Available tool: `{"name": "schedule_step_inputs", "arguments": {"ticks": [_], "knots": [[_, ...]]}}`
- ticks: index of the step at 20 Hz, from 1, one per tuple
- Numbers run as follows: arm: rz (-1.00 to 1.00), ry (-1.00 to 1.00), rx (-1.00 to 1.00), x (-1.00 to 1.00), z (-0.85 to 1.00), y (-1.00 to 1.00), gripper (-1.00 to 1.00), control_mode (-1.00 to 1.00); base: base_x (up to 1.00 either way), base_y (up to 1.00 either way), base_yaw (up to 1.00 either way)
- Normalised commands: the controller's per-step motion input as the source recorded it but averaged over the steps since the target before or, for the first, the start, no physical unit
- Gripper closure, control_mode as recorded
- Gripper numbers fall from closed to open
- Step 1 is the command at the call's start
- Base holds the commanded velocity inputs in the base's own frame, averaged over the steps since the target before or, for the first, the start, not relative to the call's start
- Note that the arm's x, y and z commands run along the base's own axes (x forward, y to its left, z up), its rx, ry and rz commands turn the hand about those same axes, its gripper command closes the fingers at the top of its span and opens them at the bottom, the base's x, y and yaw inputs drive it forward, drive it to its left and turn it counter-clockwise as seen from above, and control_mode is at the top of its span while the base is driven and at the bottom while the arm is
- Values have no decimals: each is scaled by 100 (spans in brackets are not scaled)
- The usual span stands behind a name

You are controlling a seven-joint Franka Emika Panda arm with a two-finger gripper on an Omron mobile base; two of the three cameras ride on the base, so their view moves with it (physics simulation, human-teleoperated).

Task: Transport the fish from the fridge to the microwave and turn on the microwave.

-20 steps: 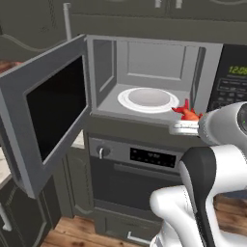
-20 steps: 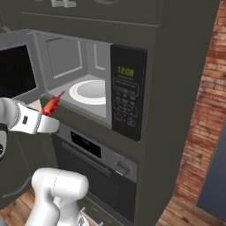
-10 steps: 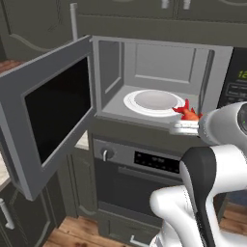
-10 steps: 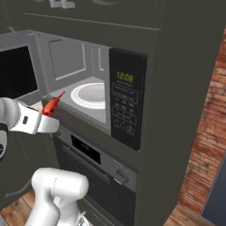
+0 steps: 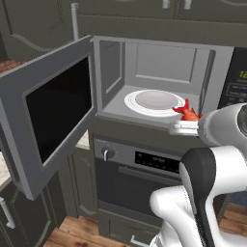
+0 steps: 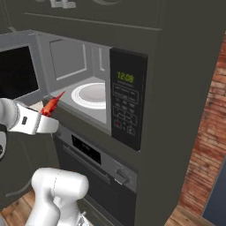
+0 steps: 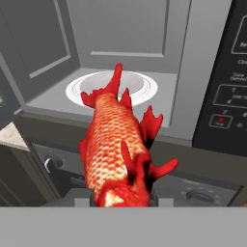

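Red-orange scaly fish point(image 7: 118, 144), silver-grey microwave point(image 5: 159, 67), white turntable point(image 5: 153, 102).

The microwave point(image 5: 159, 82) sits built into the cabinet wall, its door point(image 5: 48, 116) swung wide open to the left, its button panel point(image 6: 127, 103) on the right of the cavity. Inside, the turntable point(image 5: 155, 102) lies on the cavity floor, about in the middle. Directly below the microwave is the oven point(image 5: 140, 166), with a knob point(image 5: 107, 154) at its upper left. The claw point(image 5: 182, 127) hangs just in front of the cavity's lower front edge, toward the right side, holding the fish point(image 7: 118, 144). The fish points its tail toward the turntable and is outside the cavity, before the opening and above the oven's top edge
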Motion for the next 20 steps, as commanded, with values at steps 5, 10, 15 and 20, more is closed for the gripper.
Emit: {"name": "schedule_step_inputs", "arguments": {"ticks": [5,10,15,20], "knots": [[8,-2,-1,1,0,3,100,-100,0,0,0],[6,-1,-2,41,0,5,100,-100,0,0,0],[-2,-1,-1,50,-3,5,100,-100,0,0,0],[-11,-3,0,41,-4,5,100,-100,0,0,0]]}}
